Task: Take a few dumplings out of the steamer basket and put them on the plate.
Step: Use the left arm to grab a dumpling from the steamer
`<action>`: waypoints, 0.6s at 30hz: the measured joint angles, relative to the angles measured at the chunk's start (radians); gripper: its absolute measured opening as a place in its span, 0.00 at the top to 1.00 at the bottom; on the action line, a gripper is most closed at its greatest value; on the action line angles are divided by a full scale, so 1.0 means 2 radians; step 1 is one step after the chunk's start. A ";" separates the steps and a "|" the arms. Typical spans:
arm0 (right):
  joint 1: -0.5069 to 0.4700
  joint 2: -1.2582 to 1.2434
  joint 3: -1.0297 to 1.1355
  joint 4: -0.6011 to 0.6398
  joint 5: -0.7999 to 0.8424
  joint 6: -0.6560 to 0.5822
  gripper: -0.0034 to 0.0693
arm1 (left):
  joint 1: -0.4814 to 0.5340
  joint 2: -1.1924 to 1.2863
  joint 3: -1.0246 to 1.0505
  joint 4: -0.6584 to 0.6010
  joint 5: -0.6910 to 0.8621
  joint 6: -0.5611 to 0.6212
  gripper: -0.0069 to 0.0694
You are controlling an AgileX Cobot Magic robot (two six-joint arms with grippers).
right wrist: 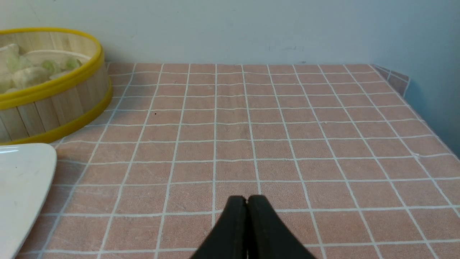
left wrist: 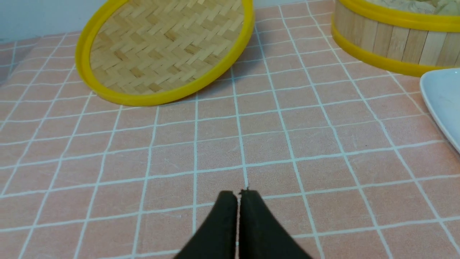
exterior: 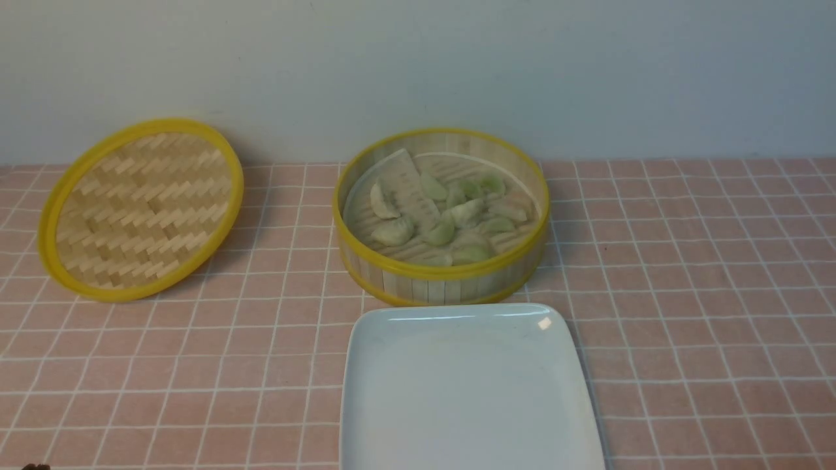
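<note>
The plate [exterior: 470, 391] sits just before the steamer basket [exterior: 434, 287], likely to shorten transfers of dumplings [exterior: 395, 232], while the left tool [left wrist: 238, 192] and right tool [right wrist: 247, 198] are closed, empty.

You've got bare bench [exterior: 679, 313] right of the steamer basket [exterior: 441, 287]; its upright wall blocks low sideways entry, top open.

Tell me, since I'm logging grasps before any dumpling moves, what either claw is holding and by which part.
Nothing is held: the left claw and the right claw are both closed with nothing between their tips.
</note>
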 joint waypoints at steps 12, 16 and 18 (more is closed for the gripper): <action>0.000 0.000 0.000 0.000 0.000 0.000 0.97 | 0.000 0.000 0.002 -0.071 -0.089 -0.074 0.92; 0.000 0.000 0.000 0.000 0.000 0.000 0.97 | 0.000 0.000 0.002 -0.183 -0.174 -0.138 0.92; 0.000 0.000 0.000 0.000 0.000 0.000 0.97 | 0.000 0.000 0.002 -0.217 -0.224 -0.146 0.92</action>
